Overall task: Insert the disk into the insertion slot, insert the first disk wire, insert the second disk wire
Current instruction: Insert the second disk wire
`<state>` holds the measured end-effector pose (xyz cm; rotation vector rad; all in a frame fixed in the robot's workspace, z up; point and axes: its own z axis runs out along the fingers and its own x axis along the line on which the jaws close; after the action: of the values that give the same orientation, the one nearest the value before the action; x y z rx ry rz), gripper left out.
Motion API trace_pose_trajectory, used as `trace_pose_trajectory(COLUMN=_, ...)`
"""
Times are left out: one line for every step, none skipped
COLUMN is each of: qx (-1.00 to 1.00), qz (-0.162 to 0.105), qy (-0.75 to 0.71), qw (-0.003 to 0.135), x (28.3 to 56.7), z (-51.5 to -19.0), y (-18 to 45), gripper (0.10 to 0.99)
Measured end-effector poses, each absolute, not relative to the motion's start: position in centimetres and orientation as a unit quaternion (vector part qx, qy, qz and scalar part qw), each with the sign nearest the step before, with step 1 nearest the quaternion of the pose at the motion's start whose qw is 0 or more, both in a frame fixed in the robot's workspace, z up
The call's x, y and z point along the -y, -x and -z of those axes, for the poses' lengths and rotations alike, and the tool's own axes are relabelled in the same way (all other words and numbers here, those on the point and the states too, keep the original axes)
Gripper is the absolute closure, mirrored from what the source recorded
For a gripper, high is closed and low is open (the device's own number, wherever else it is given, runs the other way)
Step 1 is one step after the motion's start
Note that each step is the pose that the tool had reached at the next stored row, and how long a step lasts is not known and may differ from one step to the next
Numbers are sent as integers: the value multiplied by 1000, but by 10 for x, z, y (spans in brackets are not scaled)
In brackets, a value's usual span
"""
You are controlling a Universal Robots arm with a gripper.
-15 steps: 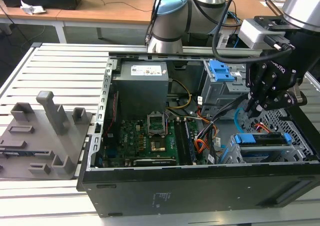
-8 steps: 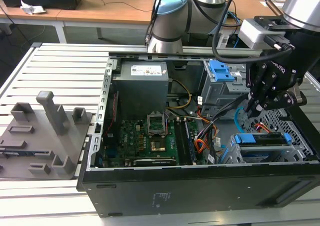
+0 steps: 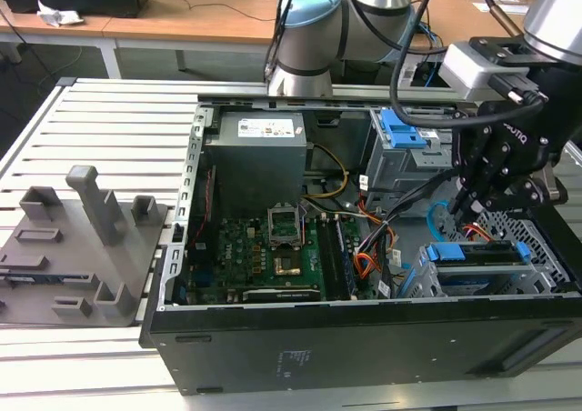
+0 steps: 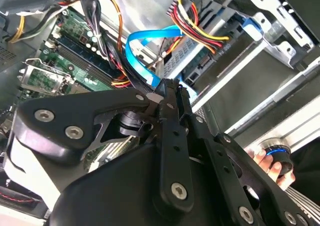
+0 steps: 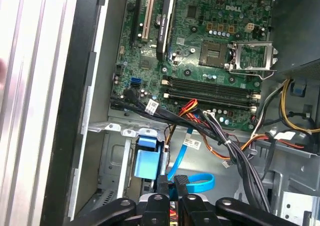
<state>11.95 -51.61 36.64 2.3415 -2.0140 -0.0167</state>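
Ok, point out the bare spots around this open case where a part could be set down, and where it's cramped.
Free: the slatted table behind the grey fixture tray, up to the case's wall, and the strip before that tray. Crowded: the corner at the exterior view's right, where the gripper hangs over the disk among the light-blue cable and red-orange wires.

In the second wrist view, the gripper (image 4: 172,93) body hides the plug end of the second disk wire (image 4: 145,53). In the exterior view, the disk (image 3: 479,255) is not covered by the gripper (image 3: 468,213), and the arm is cut off by the upper edge.
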Motion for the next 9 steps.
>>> trace_pose_trajectory(qx=652, qz=5, qy=-758, qw=27, x=518, z=-366, y=-119, gripper=922)
trace_pose_trajectory(qx=652, qz=5, qy=-758, qw=27, x=520, z=-366, y=-120, gripper=922)
trace_pose_trajectory(qx=652, qz=5, qy=-758, qw=27, x=522, z=-366, y=-120, gripper=922)
trace_pose_trajectory(qx=652, qz=5, qy=-758, qw=27, x=524, z=-366, y=-119, gripper=922)
trace_pose_trajectory(qx=652, qz=5, qy=-758, qw=27, x=526, z=-366, y=-120, gripper=922)
trace_pose_trajectory(qx=652, qz=5, qy=-758, qw=26, x=529, z=-366, y=-120, gripper=922)
trace_pose_trajectory(qx=652, qz=5, qy=-758, qw=26, x=530, z=-366, y=-120, gripper=922)
trace_pose_trajectory(qx=652, qz=5, qy=-758, qw=27, x=530, z=-366, y=-120, gripper=922)
trace_pose_trajectory(qx=652, qz=5, qy=-758, qw=27, x=530, z=-366, y=-120, gripper=922)
